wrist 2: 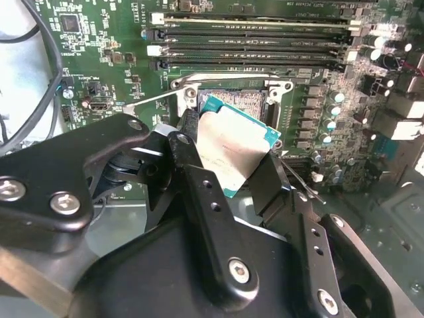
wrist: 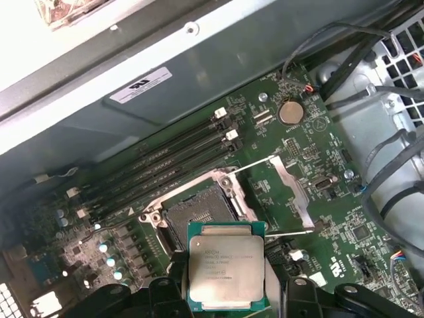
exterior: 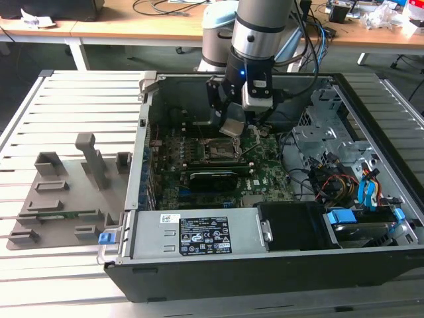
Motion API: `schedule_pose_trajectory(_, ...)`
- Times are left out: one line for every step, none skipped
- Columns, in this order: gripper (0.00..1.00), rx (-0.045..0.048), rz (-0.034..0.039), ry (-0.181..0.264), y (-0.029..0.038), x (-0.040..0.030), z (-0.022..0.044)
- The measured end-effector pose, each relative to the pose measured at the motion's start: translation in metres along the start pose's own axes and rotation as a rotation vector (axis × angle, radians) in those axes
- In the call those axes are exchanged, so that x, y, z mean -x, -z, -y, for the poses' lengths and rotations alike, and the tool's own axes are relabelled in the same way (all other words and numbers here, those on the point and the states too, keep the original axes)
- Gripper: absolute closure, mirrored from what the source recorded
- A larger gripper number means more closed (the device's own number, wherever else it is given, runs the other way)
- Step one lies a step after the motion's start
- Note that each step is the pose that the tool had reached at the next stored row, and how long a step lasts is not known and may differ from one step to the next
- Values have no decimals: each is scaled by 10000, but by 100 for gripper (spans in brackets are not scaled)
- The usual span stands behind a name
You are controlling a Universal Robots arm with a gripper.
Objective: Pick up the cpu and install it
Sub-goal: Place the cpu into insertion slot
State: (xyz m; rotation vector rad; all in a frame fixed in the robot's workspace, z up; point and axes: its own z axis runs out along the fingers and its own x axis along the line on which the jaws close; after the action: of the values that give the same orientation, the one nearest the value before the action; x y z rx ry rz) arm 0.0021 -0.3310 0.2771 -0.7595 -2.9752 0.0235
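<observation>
In the exterior view, the black two-fingered gripper [exterior: 233,119] is seen clamped on the small flat square silvery-topped cpu [exterior: 234,128], above the black metal-framed motherboard socket [exterior: 215,151]; in the second wrist view, the cpu [wrist 2: 235,149] is gripped by opposite edges and appears tilted; in the first wrist view, the cpu [wrist: 226,266] hangs unseated near the open motherboard socket [wrist: 199,215]; a tilted or offset lowering could damage the socket or jam a corner.

Tabletop: pale metal slatted tabletop [exterior: 73,106], its grooves running across the exterior view.
Desk: long light wooden desk [exterior: 132,30] behind the tabletop, on white legs [exterior: 78,54].
Floor: dark grey floor [exterior: 40,59] between the tabletop and the desk.
Desk clutter: black cables [exterior: 165,6] and crumpled white wrapping [exterior: 36,18], beyond the tabletop.
</observation>
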Motion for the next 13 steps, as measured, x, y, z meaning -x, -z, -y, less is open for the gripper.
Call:
schedule_pose_trajectory(45,7,-3,-103,0,0,0)
schedule_pose_trajectory(45,14,-7,-228,0,0,0)
schedule_pose_trajectory(45,22,-11,-342,-1,0,0)
schedule_pose_trajectory(45,28,-15,-442,0,0,0)
schedule_pose_trajectory(45,34,-17,-531,-1,0,0)
schedule_pose_trajectory(45,46,-23,-698,-1,0,0)
schedule_pose_trajectory(45,51,-26,-787,-1,0,0)
schedule_pose_trajectory(45,57,-28,-873,-1,0,0)
schedule_pose_trajectory(45,67,-33,-1027,-1,0,0)
schedule_pose_trajectory(45,73,-37,-1139,-1,0,0)
schedule_pose_trajectory(45,80,-40,-1229,-1,0,0)
schedule_pose_trajectory(45,88,-44,-1357,-2,0,0)
schedule_pose_trajectory(45,94,-46,-1436,-2,0,0)
